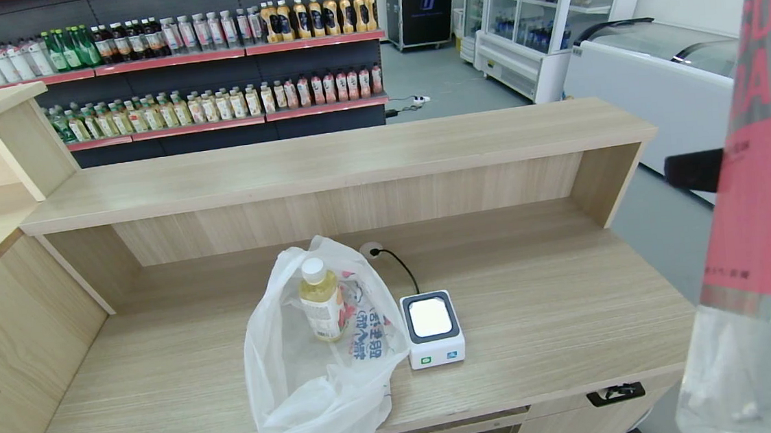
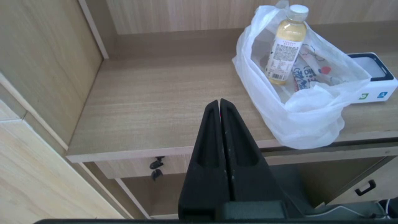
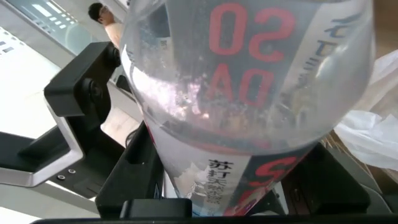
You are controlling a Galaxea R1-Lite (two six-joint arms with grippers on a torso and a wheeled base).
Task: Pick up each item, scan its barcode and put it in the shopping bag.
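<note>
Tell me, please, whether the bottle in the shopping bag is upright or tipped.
Upright: the bottle stands inside the shopping bag, white cap uppermost.

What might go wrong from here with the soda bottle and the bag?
The soda bottle might slip in the right gripper, which holds it high, away from the scanner. The shopping bag sags, so its mouth may be missed. The yellow drink bottle standing inside could get knocked over.
</note>
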